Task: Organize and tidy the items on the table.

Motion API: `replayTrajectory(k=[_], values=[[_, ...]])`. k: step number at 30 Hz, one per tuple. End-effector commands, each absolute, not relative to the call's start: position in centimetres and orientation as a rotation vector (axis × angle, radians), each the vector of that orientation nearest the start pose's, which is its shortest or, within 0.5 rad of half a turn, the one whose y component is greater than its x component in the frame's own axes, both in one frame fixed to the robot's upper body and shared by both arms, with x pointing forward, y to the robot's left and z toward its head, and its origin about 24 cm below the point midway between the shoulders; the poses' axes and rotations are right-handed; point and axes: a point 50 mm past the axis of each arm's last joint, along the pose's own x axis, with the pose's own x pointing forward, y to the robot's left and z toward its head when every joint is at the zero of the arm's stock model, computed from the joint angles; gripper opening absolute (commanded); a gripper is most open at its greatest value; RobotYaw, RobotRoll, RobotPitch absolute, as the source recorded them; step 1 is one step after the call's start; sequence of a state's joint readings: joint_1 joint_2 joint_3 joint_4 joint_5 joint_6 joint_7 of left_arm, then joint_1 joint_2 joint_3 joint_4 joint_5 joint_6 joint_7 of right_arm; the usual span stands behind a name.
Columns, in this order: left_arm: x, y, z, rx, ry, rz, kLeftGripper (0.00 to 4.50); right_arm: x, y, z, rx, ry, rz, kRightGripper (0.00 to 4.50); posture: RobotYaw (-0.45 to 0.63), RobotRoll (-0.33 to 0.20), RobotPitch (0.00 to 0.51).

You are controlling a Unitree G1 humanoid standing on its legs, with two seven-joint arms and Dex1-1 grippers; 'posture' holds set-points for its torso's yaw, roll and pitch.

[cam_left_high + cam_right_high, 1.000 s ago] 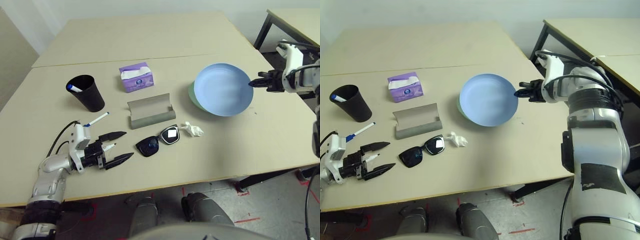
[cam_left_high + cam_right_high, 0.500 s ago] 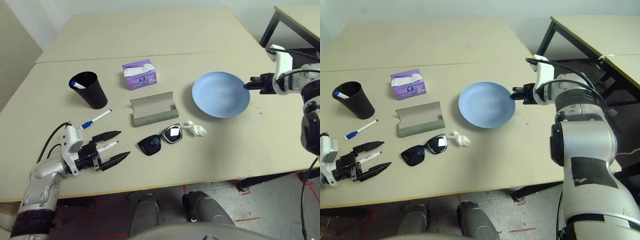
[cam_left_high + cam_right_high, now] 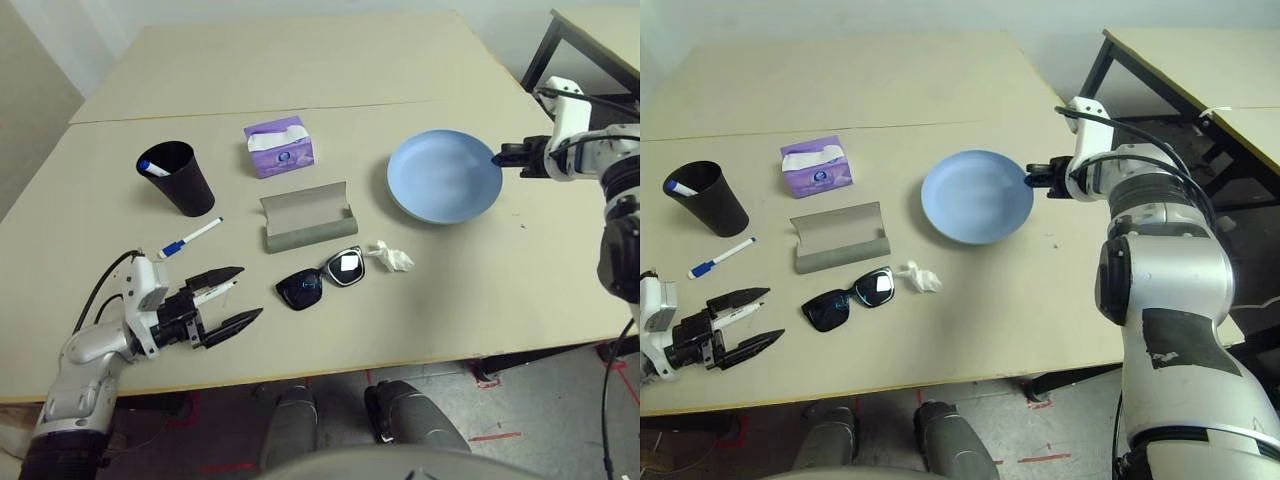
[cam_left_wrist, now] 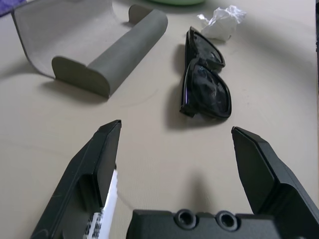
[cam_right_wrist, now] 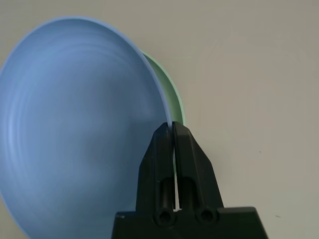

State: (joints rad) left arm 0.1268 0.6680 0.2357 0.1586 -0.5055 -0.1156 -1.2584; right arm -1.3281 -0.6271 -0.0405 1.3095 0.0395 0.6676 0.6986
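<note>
Our left claw (image 3: 252, 290) is at the near left of the beige table (image 3: 360, 330), its two black fingers spread wide with nothing pinched. Between them we see a white marker (image 3: 214, 292), close along the far finger; whether the two touch, we cannot tell. Farther back on the left, we have the black cup (image 3: 188, 185), tilted in our view, with a blue-capped marker (image 3: 153, 168) leaning inside. Just nearer than the cup lies a loose marker (image 3: 190, 238), its blue end pointing left and toward us.

Moving right, we find the purple tissue box (image 3: 282, 160) on the far side, white tissue showing at its top. Nearer than the box sits the grey glasses case (image 3: 308, 238), open, and nearer still lie the black sunglasses (image 3: 300, 290), a small white square on the right lens. Beside them on the right we see the crumpled tissue (image 3: 390, 257).

Farther right is the light-blue plate (image 3: 445, 175), overlapping the pale-green plate (image 5: 172, 94). At the blue one's right rim, our right claw (image 5: 173, 123) is pressed together, pinching that edge between its fingertips.
</note>
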Motion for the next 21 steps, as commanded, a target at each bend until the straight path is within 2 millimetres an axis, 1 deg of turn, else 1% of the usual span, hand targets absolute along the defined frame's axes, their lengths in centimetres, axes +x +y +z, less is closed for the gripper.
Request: replayTrajectory(k=[1,7,8,10,11,13,15,16,19,21], values=[[19.3,28.5,6.4,0.14,0.125,-0.961,4.5,39.3,-26.4,19.9,0.062,0.576,0.252,0.04,-0.01,0.0,0.157],[19.3,28.0,6.4,0.136,0.119,-0.969,4.5,39.3,-26.3,19.4,0.039,0.587,0.255,0.04,-0.01,0.0,0.161],[19.3,27.9,6.4,0.136,0.118,-0.969,4.5,39.3,-26.3,19.4,0.037,0.588,0.256,0.47,-0.01,0.0,0.161],[19.3,27.9,6.5,0.137,0.117,-0.968,4.5,39.2,-26.4,19.3,0.035,0.59,0.256,0.96,-0.01,0.0,0.157],[19.3,27.9,6.5,0.138,0.117,-0.967,4.5,39.2,-26.5,19.3,0.034,0.592,0.257,1.41,-0.01,0.0,0.157],[19.3,27.9,6.5,0.139,0.117,-0.966,4.5,39.1,-26.8,19.4,0.027,0.594,0.252,2.08,-0.01,0.0,0.153],[19.4,27.9,6.5,0.142,0.117,-0.965,4.5,38.9,-27.2,19.5,0.024,0.597,0.246,2.88,-0.01,0.0,0.152],[19.5,27.9,6.6,0.144,0.117,-0.965,4.5,38.8,-27.4,19.6,0.022,0.598,0.244,3.2,-0.01,0.0,0.151],[19.7,28.0,6.6,0.146,0.116,-0.965,4.5,38.4,-28.2,20.1,0.005,0.611,0.255,4.35,-0.02,0.0,0.151],[20.0,28.0,6.7,0.149,0.111,-0.962,4.5,37.9,-28.8,21.1,-0.015,0.63,0.306,4.44,-0.02,0.0,0.152]])
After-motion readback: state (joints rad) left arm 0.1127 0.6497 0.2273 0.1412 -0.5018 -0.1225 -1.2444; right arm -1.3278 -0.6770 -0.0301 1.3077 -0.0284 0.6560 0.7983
